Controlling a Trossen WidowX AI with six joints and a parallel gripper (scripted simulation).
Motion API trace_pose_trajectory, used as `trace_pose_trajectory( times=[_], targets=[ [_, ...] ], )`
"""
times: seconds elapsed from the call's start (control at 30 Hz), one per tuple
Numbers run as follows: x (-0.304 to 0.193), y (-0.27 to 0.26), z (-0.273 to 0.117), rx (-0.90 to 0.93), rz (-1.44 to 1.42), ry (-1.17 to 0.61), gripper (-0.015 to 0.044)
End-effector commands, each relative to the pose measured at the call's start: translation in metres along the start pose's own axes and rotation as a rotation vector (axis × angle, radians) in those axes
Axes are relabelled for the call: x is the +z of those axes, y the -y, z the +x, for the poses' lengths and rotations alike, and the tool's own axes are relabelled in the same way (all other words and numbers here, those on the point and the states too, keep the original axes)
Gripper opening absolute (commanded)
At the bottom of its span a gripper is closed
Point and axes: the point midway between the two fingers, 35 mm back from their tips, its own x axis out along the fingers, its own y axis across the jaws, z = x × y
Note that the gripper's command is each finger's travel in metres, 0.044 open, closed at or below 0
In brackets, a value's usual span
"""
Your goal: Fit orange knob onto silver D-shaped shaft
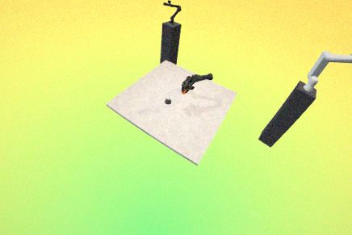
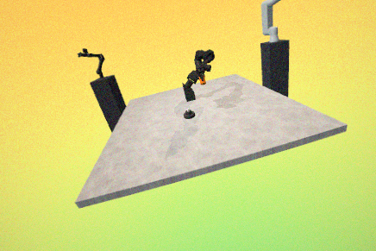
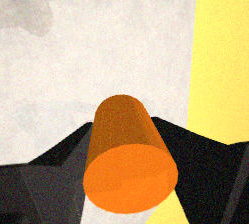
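Note:
The orange knob (image 1: 184, 92) (image 2: 203, 81) (image 3: 130, 178) is held above the table, between the fingers of my gripper (image 3: 122, 125). In the wrist view its round flat end faces the camera, and its side narrows away from it; no hole shows. My gripper is shut on the knob. The dark round pedestal (image 1: 168, 102) (image 2: 189, 114) stands on the table, apart from the knob, with a small shaft on top that is too small to show its flat side. The pedestal is not visible in the wrist view.
The pale square table (image 1: 182, 142) (image 2: 259, 130) bears the pedestal and shadows of the arm. Beyond its edges stand two dark columns (image 1: 288, 114) (image 2: 276, 70), one with a white arm (image 1: 319, 67) (image 2: 267, 15) and the other with a small black arm (image 1: 176, 10) (image 2: 102, 63).

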Motion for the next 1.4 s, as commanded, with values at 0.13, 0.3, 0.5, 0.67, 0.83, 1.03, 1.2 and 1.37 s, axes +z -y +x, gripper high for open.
trace_pose_trajectory(
  times=[0.13, 0.3, 0.5, 0.67, 0.83, 1.03, 1.2, 1.37],
  targets=[
    [0.001, -0.002, 0.011, 0.142, -0.004, 0.001, 0.0],
    [0.001, -0.005, 0.018, 0.229, -0.004, -0.001, 0.0],
    [0.001, -0.007, 0.027, 0.336, -0.005, -0.002, 0.0],
    [0.001, -0.01, 0.034, 0.424, -0.007, -0.002, 0.0],
    [0.001, -0.013, 0.041, 0.514, -0.009, 0.0, 0.0],
    [0.002, -0.017, 0.05, 0.623, -0.012, 0.006, 0.0],
    [0.002, -0.02, 0.057, 0.66, -0.013, 0.008, 0.0],
    [0.0, -0.03, 0.076, 0.664, -0.017, 0.003, 0.0]
  ],
)
